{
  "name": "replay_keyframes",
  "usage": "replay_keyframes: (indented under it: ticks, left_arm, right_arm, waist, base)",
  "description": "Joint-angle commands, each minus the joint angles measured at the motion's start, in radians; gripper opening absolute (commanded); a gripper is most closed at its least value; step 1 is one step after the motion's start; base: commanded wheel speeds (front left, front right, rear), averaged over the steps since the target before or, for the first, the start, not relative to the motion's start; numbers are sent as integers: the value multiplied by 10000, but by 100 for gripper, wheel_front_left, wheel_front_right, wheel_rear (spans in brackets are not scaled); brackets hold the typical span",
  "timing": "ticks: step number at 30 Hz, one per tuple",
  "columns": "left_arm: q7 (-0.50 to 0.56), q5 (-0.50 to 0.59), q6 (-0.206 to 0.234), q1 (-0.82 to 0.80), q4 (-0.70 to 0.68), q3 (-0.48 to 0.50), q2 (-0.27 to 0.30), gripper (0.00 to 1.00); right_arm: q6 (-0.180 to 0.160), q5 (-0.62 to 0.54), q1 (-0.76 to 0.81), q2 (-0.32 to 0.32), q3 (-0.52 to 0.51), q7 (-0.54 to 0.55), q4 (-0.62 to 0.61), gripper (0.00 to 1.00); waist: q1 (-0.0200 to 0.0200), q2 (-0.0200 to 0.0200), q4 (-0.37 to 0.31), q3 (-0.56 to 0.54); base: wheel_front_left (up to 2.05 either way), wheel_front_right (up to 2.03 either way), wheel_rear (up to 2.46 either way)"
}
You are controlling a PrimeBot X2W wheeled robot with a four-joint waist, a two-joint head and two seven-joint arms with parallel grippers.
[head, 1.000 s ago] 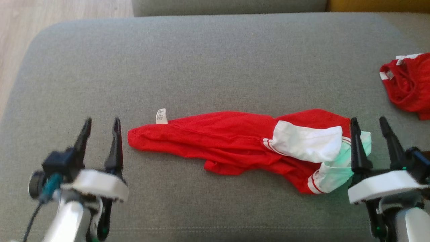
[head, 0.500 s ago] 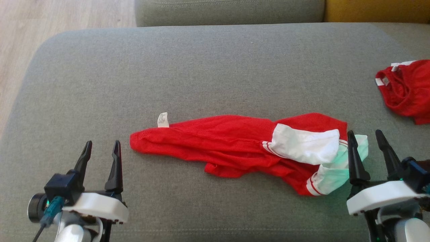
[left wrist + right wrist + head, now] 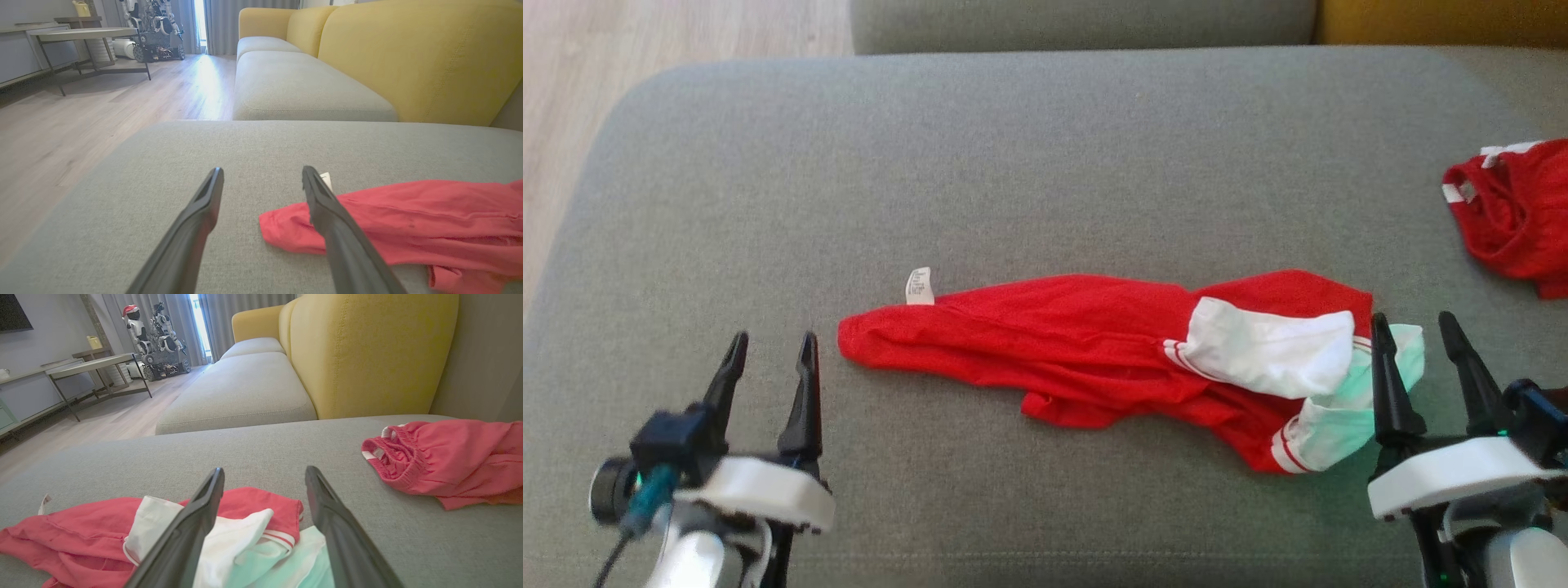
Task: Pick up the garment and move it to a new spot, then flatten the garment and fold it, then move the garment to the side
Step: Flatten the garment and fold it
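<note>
The garment (image 3: 1078, 347), a red top with white sleeves and a small white label, lies crumpled in a long strip across the grey cushion (image 3: 1045, 163). It shows in the left wrist view as a red fold (image 3: 408, 228) and in the right wrist view with its white sleeves (image 3: 229, 535). My left gripper (image 3: 772, 347) stands open just left of its red end, nothing between the fingers. At the garment's white-sleeved right end my right gripper (image 3: 1414, 327) is open too, its left finger over the sleeve edge.
A second red piece of clothing (image 3: 1515, 212) with white trim lies at the cushion's right edge, also in the right wrist view (image 3: 449, 457). Beyond are another grey seat (image 3: 294, 85), a yellow sofa back (image 3: 367, 351), wooden floor (image 3: 645, 41) at left and a table (image 3: 81, 36).
The head camera has shifted a little, so the whole picture moved. Both grippers dropped lower in the view than a second ago and stay open. The garment lies as before.
</note>
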Motion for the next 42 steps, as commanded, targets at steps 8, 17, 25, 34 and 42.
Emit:
replay_keyframes:
  ticks: [8, 17, 25, 34, 42]
  left_arm:
    - [838, -521, -985, -2605, 1253, 159, 275, 100]
    - [1723, -1349, -2090, -3583, 3955, -145, -20, 100]
    - [1621, -1597, -2484, -3882, 5157, -263, -136, 100]
    - [1234, -1693, -2798, -4390, 6261, -507, -208, 0]
    - [895, -1742, -2930, -4631, 6844, -767, -247, 0]
  right_arm:
    - [37, -56, -931, -81, 539, -114, -451, 100]
    - [37, -9, -1194, -81, 671, -318, -174, 100]
    - [37, 12, -1295, -81, 592, -399, -97, 100]
    - [37, 75, -1400, -81, 504, -360, -85, 100]
    - [37, 143, -1177, -81, 528, 368, 158, 100]
  waist:
    - [0, -1, -43, 881]
    - [0, -1, -274, 1321]
    - [0, -1, -307, 1486]
    - [0, -1, -379, 1608]
    - [0, -1, -371, 1590]
  base:
    - [0, 0, 0]
    - [0, 0, 0]
    - [0, 0, 0]
    - [0, 0, 0]
    - [0, 0, 0]
